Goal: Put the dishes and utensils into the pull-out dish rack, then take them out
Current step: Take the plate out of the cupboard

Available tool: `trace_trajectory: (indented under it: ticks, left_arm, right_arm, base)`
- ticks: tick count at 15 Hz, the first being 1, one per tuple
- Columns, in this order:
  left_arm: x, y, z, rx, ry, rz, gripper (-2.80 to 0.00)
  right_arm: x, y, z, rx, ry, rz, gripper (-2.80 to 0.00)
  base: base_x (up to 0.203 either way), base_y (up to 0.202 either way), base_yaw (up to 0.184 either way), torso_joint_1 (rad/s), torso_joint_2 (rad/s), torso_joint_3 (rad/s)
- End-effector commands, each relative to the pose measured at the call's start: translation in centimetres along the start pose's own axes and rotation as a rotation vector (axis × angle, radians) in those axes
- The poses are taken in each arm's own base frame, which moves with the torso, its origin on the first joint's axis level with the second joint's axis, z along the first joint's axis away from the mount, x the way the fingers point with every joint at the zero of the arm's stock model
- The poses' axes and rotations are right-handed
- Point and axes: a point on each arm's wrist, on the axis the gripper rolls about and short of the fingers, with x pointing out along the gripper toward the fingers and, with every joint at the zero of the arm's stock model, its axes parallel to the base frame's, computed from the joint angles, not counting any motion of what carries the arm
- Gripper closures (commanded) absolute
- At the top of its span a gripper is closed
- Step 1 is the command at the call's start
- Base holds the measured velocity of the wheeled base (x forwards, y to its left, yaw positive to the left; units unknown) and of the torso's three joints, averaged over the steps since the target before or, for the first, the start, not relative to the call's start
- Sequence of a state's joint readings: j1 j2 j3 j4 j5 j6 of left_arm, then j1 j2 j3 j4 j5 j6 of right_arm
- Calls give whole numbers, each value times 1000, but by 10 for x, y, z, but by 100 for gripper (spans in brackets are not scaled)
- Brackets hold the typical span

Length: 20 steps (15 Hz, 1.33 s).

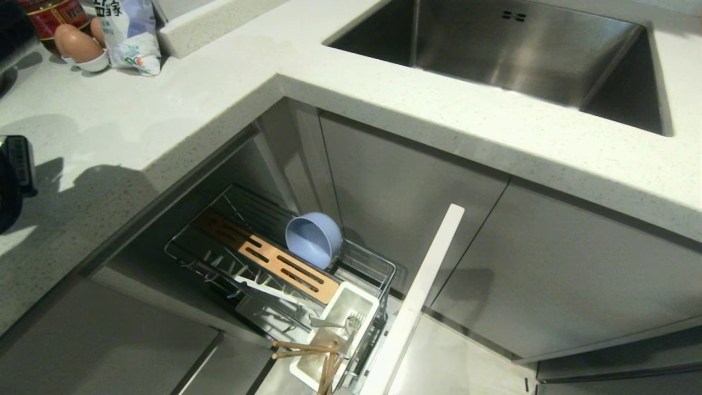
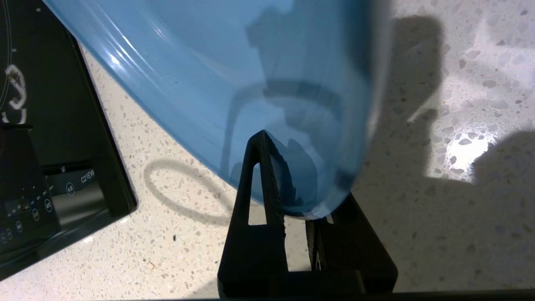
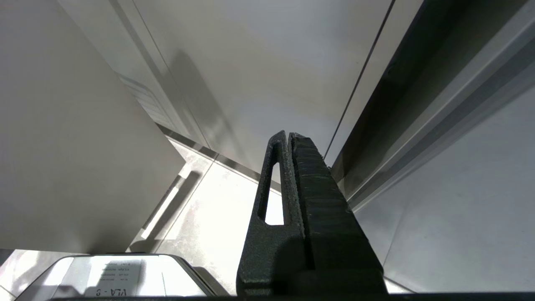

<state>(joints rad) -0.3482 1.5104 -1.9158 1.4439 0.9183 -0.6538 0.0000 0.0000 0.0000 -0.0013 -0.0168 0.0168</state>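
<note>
- The left gripper point(image 2: 292, 196) has its jaws clamped on the rim of the light blue plate point(image 2: 234, 71); one black finger sits across the plate's face, the other behind its edge.
- The plate rises away from the claw and hangs above the speckled countertop point(image 2: 439, 234), its shadow falling on the stone just beside the fingers. A black cooktop point(image 2: 50, 159) lies off to one side of the claw, partly covered by the plate's edge in the wrist view.
- The pull-out dish rack point(image 1: 285, 269) stands drawn out below the counter corner, nowhere near the claw.
- In it the blue bowl point(image 1: 313, 239) sits tipped on its side next to the slotted wooden strip point(image 1: 269, 258). The chopsticks point(image 1: 315, 356) and a silver utensil point(image 1: 334, 322) poke out of the white cutlery box point(image 1: 343, 334).
- My read: this is a plate step. Whether it is going into the rack or has just come out, I can't settle from here, as the head camera barely catches the left arm.
- If loading, the next move calls for carrying the plate down past the counter edge, holding it upright on edge, and lining it up with the rack's wires.
- The right gripper point(image 3: 289, 138) is parked low by the cabinet fronts, fingers pressed together, holding nothing.
</note>
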Motion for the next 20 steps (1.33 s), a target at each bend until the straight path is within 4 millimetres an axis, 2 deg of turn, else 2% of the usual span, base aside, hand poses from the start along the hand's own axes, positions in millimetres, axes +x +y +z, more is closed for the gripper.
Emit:
trace_trajectory:
  ticks: [1, 4, 8, 11, 17, 20]
  left_arm:
    - [-11, 18, -3, -30, -28, -8, 0]
    - [-23, 42, -12, -20, -30, -19, 0]
    - [-26, 47, -14, -25, -27, -38, 0]
    - [-24, 43, -14, -18, 2, -68, 0]
    - [-10, 14, -12, 56, 90, -84, 0]
    - [-7, 10, -12, 66, 96, -79, 0]
  right_arm:
    - [0, 0, 0, 0, 0, 0, 0]
    - [0, 0, 0, 0, 1, 0, 0]
    - [0, 0, 0, 0, 1, 0, 0]
    - [0, 0, 0, 0, 0, 0, 0]
    - [0, 0, 0, 0, 1, 0, 0]
    - [0, 0, 0, 0, 1, 0, 0]
  base:
    - [0, 0, 0, 0, 0, 0]
    - [0, 0, 0, 0, 0, 0]
    - [0, 0, 0, 0, 0, 0]
    - [0, 0, 0, 0, 0, 0]
    - [0, 0, 0, 0, 0, 0]
    - [0, 0, 0, 0, 0, 0]
